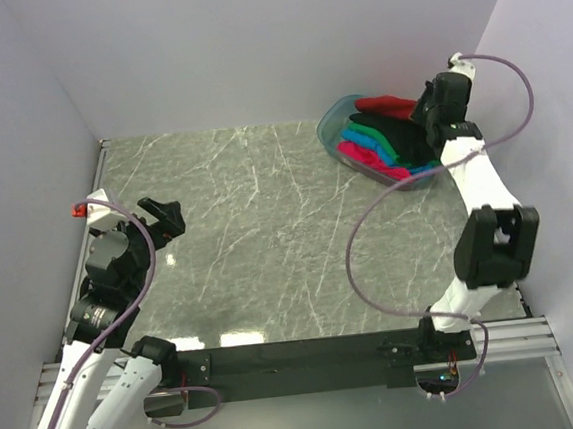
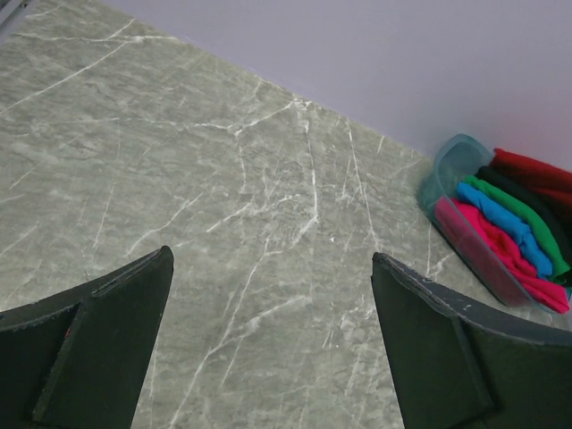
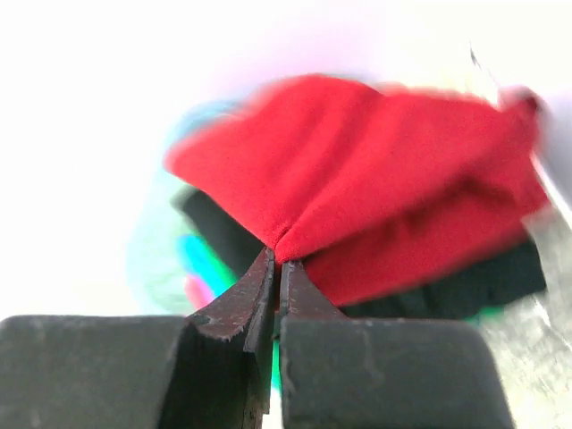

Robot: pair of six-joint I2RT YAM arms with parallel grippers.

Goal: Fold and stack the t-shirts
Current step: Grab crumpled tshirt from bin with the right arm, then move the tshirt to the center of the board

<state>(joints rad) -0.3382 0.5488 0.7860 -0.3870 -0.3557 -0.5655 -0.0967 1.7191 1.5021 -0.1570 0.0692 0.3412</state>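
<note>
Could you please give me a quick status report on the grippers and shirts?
Right gripper shut on red shirt, at the tub. Left gripper open, over the table. Black shirt directly beneath, might snag.

Soft even light is falling overhead; glare is glinting off the desk (image 1: 266,206); right wrist view is blurring, overexposing.

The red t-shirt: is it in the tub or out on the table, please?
In the tub: the red t-shirt lies at its far end, with the right gripper shut on its cloth.
</note>
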